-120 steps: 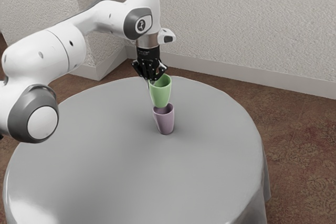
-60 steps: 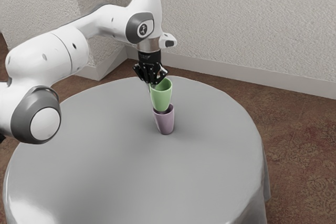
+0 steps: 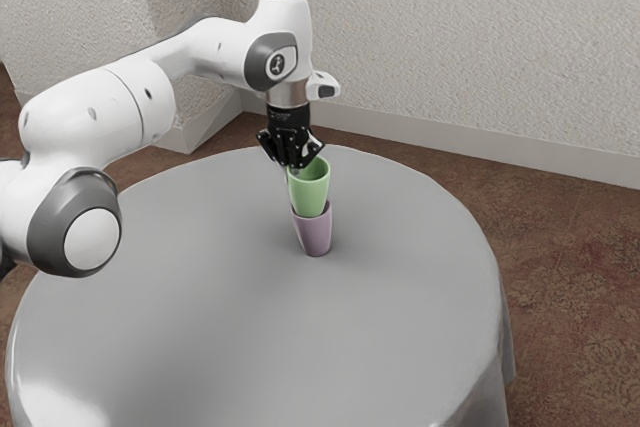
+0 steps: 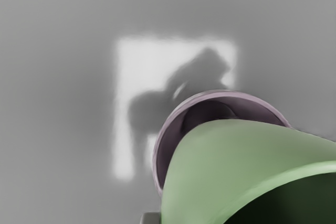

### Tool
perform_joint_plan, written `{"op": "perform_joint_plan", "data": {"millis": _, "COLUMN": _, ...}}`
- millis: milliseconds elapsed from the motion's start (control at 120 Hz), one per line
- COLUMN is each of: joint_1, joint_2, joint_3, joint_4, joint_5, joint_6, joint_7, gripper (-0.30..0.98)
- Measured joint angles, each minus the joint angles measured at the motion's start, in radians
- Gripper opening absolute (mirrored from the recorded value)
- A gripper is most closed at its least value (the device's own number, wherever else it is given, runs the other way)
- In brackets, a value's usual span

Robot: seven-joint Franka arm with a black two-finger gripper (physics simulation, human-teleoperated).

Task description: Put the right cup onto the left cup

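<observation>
On the round grey-clothed table (image 3: 220, 327), nearer the tabletop's far edge than its near one, the white jointed arm (image 3: 95, 112) has come lower, bringing the tall pale-green tapered cup (image 3: 309, 192) down so its base now dips into the mouth of the upright mauve cup (image 3: 315, 234), which hasn't shifted. The black two-finger gripper (image 3: 293, 165) is closed on the green cup's wall near the rim, parted only by that wall. Stacking looks well along, probably needing a little more lowering and then release.
</observation>
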Motion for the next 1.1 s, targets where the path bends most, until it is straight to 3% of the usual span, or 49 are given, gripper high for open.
{"op": "perform_joint_plan", "data": {"millis": 225, "joint_1": 0.000, "joint_2": 0.000, "joint_3": -0.002, "joint_4": 0.000, "joint_5": -0.007, "joint_6": 0.006, "joint_7": 0.002, "gripper": 0.36}}
{"op": "perform_joint_plan", "data": {"millis": 400, "joint_1": -0.001, "joint_2": -0.036, "joint_3": 0.001, "joint_4": -0.011, "joint_5": -0.009, "joint_6": 0.007, "joint_7": 0.003, "gripper": 0.54}}
{"op": "perform_joint_plan", "data": {"millis": 758, "joint_1": -0.006, "joint_2": -0.310, "joint_3": 0.002, "joint_4": -0.170, "joint_5": -0.007, "joint_6": -0.022, "joint_7": 0.005, "gripper": 0.66}}
{"op": "perform_joint_plan", "data": {"millis": 1100, "joint_1": -0.007, "joint_2": -0.666, "joint_3": 0.003, "joint_4": -0.455, "joint_5": -0.012, "joint_6": -0.080, "joint_7": 0.006, "gripper": 0.68}}
